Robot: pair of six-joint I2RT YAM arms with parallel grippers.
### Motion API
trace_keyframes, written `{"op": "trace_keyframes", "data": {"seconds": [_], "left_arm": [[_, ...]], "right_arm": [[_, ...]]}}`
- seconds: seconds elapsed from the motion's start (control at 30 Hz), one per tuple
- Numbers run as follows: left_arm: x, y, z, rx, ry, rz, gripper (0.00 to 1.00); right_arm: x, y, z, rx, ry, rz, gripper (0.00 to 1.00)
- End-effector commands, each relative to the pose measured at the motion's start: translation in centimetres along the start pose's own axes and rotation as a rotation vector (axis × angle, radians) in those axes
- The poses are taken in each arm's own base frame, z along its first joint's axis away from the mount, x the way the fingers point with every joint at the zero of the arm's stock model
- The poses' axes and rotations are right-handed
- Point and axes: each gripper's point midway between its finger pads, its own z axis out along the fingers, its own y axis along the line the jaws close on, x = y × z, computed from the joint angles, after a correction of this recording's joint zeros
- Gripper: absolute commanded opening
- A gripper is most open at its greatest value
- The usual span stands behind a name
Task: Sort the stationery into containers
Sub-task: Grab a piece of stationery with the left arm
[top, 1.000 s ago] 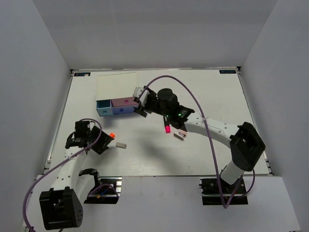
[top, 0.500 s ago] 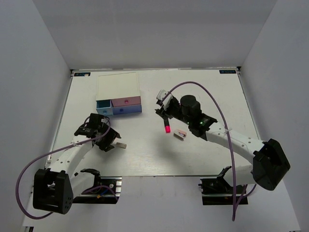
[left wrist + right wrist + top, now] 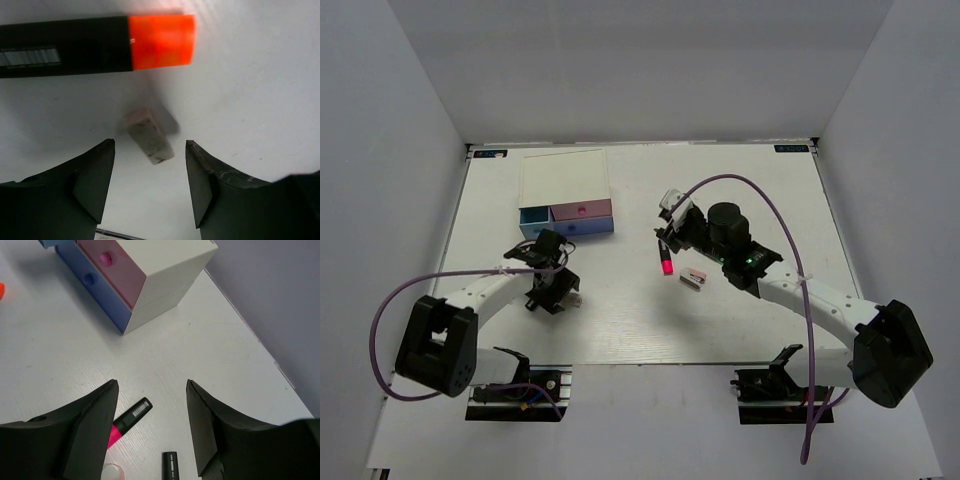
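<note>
L claw wide open, empty, directly over tan eraser. Eraser flat on table, centred btwn fingers, near orange-cap highlighter but not touching it. Eraser's long axis diagonal to closing line; wrist turn advisable. L arm nearer. R claw open, empty.

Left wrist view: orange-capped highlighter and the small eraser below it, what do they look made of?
Orange-capped highlighter: likely hard plastic, smooth, faint sheen; uniform black barrel with a label strip, crisp-edged saturated cap. Eraser: probably rubber or vinyl, matte off-white; dull, no highlights, softly rounded edges. Blur hides finer texture.
</note>
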Motion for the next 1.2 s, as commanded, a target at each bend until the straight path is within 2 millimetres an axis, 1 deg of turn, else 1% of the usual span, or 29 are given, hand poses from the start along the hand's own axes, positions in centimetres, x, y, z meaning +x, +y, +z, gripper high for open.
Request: {"op": "trace_keyframes", "data": {"seconds": [0.0, 0.17, 0.2, 0.23, 0.27, 0.3, 0.33, 0.37, 0.4, 0.43, 0.47, 0.6, 0.63, 0.7, 0.83, 0.87, 0.9, 0.97, 1.0, 1.03, 1.07, 1.1, 1.13, 1.17], "left_arm": [[-1.0, -1.9, -0.3, -0.001, -0.062, -0.030, 0.69], [-0.5, -1.2, -0.1, -0.041, -0.080, -0.013, 0.64], [-0.1, -0.5, 0.0, -0.064, -0.073, -0.014, 0.63], [-0.1, -0.5, 0.0, -0.064, -0.073, -0.014, 0.63], [0.1, 0.2, 0.2, -0.084, -0.069, -0.011, 0.63], [0.5, 0.7, 0.4, -0.096, -0.065, -0.008, 0.60], [0.5, 0.7, 0.4, -0.096, -0.065, -0.008, 0.59], [0.6, 1.1, 0.6, -0.106, -0.063, -0.006, 0.56], [0.6, 1.1, 0.6, -0.106, -0.063, -0.006, 0.52], [0.8, 1.1, 0.6, -0.104, -0.061, 0.003, 0.48], [0.9, 1.4, 0.7, -0.113, -0.059, 0.004, 0.48], [0.9, 2.1, 1.3, -0.133, -0.065, 0.008, 0.42], [1.1, 2.1, 1.2, -0.131, -0.055, 0.007, 0.36], [1.1, 1.9, 1.3, -0.121, -0.055, 0.030, 0.29], [0.3, -1.1, -1.1, 0.008, -0.081, 0.125, 0.13], [0.4, -1.9, -2.1, 0.060, -0.091, 0.154, 0.11], [0.4, -2.4, -2.7, 0.096, -0.091, 0.173, 0.09], [0.7, -3.8, -4.4, 0.190, -0.098, 0.250, 0.05], [0.6, -4.7, -5.9, 0.270, -0.112, 0.274, 0.05], [0.6, -5.2, -6.6, 0.315, -0.119, 0.309, 0.03], [0.2, -6.1, -7.7, 0.368, -0.142, 0.323, 0.03], [0.3, -6.5, -8.5, 0.403, -0.154, 0.339, 0.02], [0.0, -7.3, -10.3, 0.463, -0.175, 0.329, 0.02], [-0.6, -7.6, -11.0, 0.479, -0.206, 0.329, 0.01]], "right_arm": [[-1.6, -1.1, -0.7, 0.037, -0.063, 0.009, 0.62], [-1.3, -1.5, -1.0, 0.053, -0.064, 0.008, 0.62], [-1.3, -1.8, -1.1, 0.059, -0.067, 0.009, 0.62], [-1.2, -1.8, -1.0, 0.062, -0.066, 0.012, 0.62], [-1.1, -1.9, -1.1, 0.062, -0.063, 0.015, 0.62], [-1.1, -2.0, -1.1, 0.065, -0.066, 0.016, 0.62], [-1.1, -2.0, -1.0, 0.062, -0.068, 0.021, 0.62], [-1.1, -2.1, -1.0, 0.064, -0.069, 0.022, 0.62], [-0.9, -1.8, -0.9, 0.054, -0.065, 0.023, 0.62], [-1.1, -1.9, -0.9, 0.054, -0.070, 0.029, 0.62], [-1.1, -1.9, -0.9, 0.054, -0.072, 0.028, 0.62], [-1.0, -1.6, -0.9, 0.036, -0.066, 0.036, 0.62], [-0.8, -1.8, -1.0, 0.042, -0.061, 0.040, 0.62], [-0.8, -1.5, -1.2, 0.035, -0.060, 0.044, 0.62], [-0.6, -1.2, -1.6, 0.031, -0.060, 0.054, 0.64], [-0.4, -1.2, -1.6, 0.032, -0.055, 0.058, 0.64], [-0.3, -1.1, -1.7, 0.029, -0.056, 0.056, 0.64], [-0.3, -1.1, -1.7, 0.029, -0.056, 0.058, 0.64], [-0.3, -1.1, -1.7, 0.026, -0.057, 0.057, 0.64], [-0.1, -1.0, -1.7, 0.026, -0.054, 0.059, 0.64], [-0.1, -1.0, -1.7, 0.027, -0.055, 0.058, 0.64], [-0.1, -1.0, -1.8, 0.027, -0.055, 0.058, 0.64], [0.2, -1.0, -1.8, 0.028, -0.050, 0.058, 0.64], [0.1, -1.0, -1.8, 0.026, -0.053, 0.055, 0.64]]}}
